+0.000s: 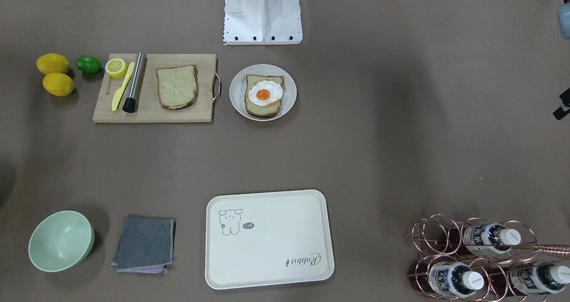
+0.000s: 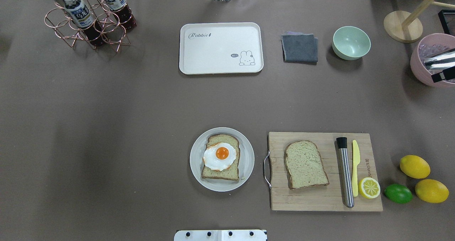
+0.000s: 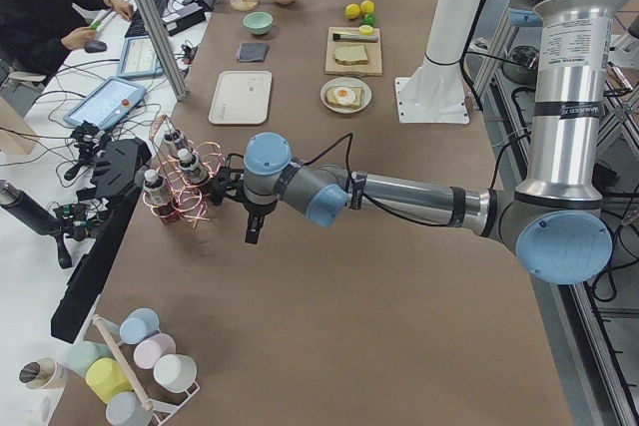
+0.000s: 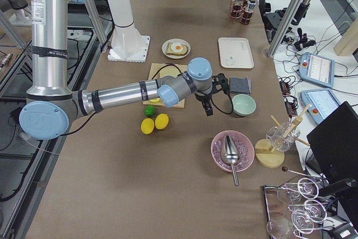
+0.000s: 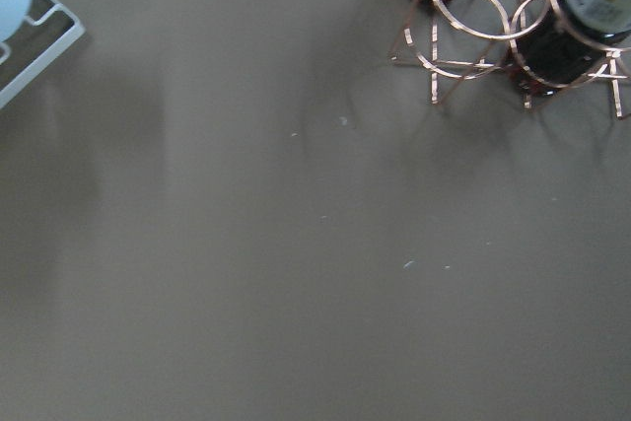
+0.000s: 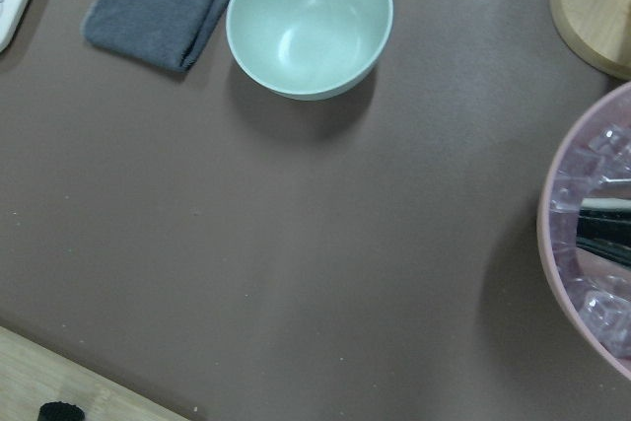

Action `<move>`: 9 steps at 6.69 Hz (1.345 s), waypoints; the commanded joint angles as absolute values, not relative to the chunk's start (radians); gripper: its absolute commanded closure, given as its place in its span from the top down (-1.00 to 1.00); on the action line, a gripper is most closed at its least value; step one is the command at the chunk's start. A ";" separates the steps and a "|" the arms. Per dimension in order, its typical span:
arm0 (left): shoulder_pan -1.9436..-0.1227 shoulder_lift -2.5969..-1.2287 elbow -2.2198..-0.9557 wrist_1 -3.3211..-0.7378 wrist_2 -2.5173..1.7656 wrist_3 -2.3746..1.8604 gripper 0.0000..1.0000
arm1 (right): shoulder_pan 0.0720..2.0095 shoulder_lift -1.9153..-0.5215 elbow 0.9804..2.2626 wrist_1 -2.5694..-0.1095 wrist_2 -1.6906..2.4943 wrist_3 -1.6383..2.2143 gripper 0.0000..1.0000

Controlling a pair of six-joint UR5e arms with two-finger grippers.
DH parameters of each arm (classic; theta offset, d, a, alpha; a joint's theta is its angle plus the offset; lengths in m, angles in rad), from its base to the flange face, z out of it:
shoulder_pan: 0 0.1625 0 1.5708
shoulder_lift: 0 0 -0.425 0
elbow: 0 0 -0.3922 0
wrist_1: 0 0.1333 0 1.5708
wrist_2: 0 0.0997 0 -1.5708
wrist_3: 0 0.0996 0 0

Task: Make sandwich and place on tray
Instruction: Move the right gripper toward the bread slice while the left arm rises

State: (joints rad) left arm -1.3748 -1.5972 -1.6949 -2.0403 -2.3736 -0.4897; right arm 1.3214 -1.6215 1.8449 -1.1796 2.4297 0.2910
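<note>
A slice of bread (image 2: 221, 162) with a fried egg (image 2: 220, 157) on top lies on the round pale grey plate (image 2: 196, 158). A second slice (image 2: 305, 164) lies on the wooden cutting board (image 2: 320, 198). The cream tray (image 2: 221, 48) lies at the table's far side with nothing on it. My left gripper (image 3: 253, 234) hangs above the table near the bottle rack. My right gripper (image 4: 208, 109) hangs between the board and the green bowl. Both are open.
On the board lie a steel muddler (image 2: 345, 171), a yellow knife (image 2: 355, 168) and a lemon half (image 2: 369, 188). Two lemons (image 2: 414, 166) and a lime (image 2: 398, 193) lie beside it. A grey cloth (image 2: 299, 48), green bowl (image 2: 351, 42), pink bowl (image 2: 428, 61) and copper bottle rack (image 2: 89, 20) stand at the far side.
</note>
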 commanded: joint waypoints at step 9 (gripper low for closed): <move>-0.922 -1.827 -1.690 -2.425 -2.141 -1.276 0.96 | 0.789 -1.497 1.847 -0.848 2.127 1.024 1.00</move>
